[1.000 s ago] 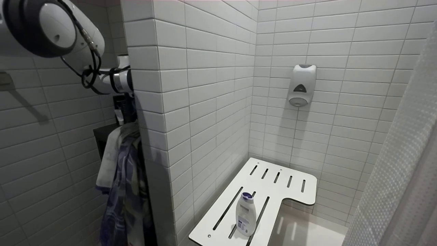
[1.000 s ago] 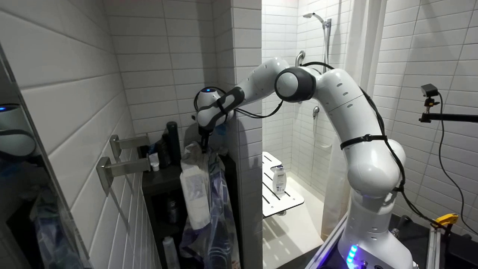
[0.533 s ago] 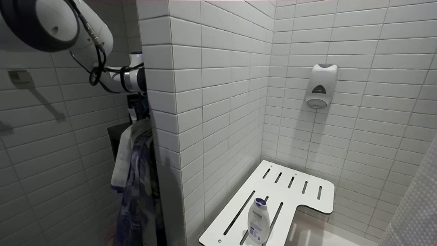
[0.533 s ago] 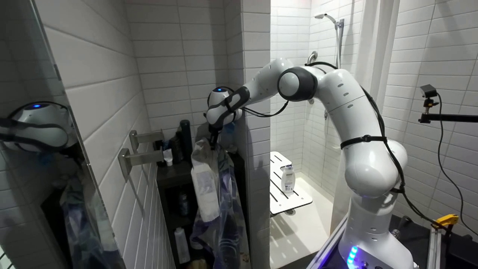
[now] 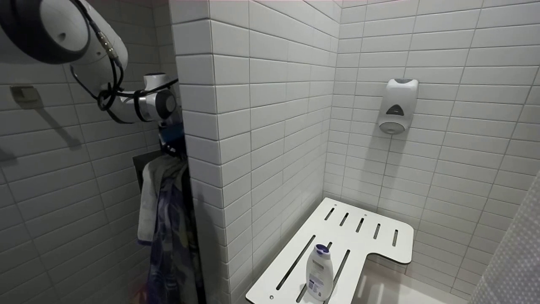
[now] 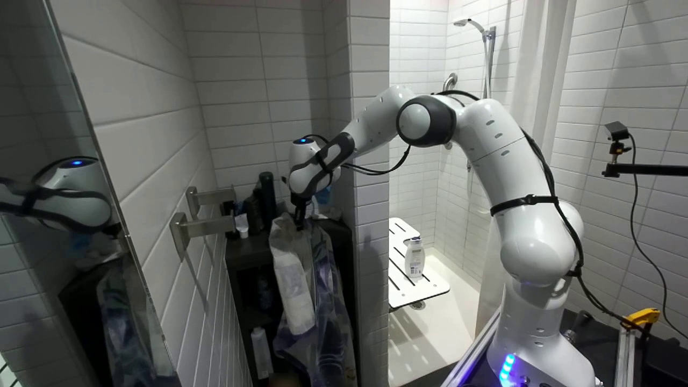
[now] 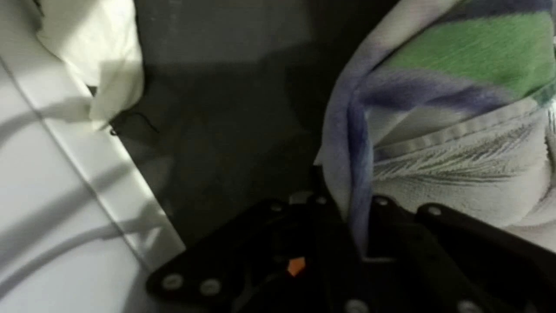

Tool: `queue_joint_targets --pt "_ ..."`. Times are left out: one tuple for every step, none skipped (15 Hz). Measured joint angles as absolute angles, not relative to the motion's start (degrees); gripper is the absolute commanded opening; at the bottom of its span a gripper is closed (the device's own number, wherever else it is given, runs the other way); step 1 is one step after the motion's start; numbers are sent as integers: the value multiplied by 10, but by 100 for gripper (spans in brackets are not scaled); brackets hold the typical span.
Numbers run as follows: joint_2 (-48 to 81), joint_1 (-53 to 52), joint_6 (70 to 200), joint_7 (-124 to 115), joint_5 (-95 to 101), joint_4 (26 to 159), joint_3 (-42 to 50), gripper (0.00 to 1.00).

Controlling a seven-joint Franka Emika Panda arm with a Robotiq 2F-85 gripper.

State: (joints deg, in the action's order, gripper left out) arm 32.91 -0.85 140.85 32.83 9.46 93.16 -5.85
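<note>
My gripper (image 7: 354, 208) is shut on a fold of a towel (image 7: 460, 178), which rises between its dark fingers in the wrist view. Purple, white and green show on the cloth there, along with a stitched hem. The same towel (image 6: 325, 290) hangs over the front of a dark shelf unit (image 6: 250, 252) in an exterior view, with the gripper (image 6: 299, 217) pointing down at its top. From the opposite side, the towel (image 5: 168, 236) hangs beside a tiled wall, and the wall's corner partly hides the gripper. The fingertips themselves are buried in cloth and shadow.
Dark bottles (image 6: 266, 196) and a small white tube (image 6: 242, 226) stand on the shelf top. Metal brackets (image 6: 204, 227) jut from the wall near a mirror (image 6: 64, 242). A pale cloth (image 7: 108, 65) lies left in the wrist view. Past the corner, a bench (image 5: 379, 238) bears a white bottle (image 5: 319, 274).
Within the last half second, my gripper has come lower and nearer the mirror side, and the towel's top has sunk with it. Both exterior pictures shifted sideways before that. The grip stays shut.
</note>
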Motion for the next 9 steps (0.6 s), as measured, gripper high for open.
queue_joint_targets --pt "329 -17 1408 326 102 933 -59 3" --pt "329 -26 1408 324 109 933 -59 3" --pt "329 -34 1407 322 115 933 -60 3" --pt "329 -40 1407 321 121 933 -61 3" --pt "329 -45 1407 321 124 932 -62 3" --pt "329 -49 1407 320 124 931 -64 3" --pt "329 -51 1407 320 124 929 -67 3" --pt "329 -51 1408 320 123 927 -68 3" --pt "329 -50 1408 319 120 923 -70 3"
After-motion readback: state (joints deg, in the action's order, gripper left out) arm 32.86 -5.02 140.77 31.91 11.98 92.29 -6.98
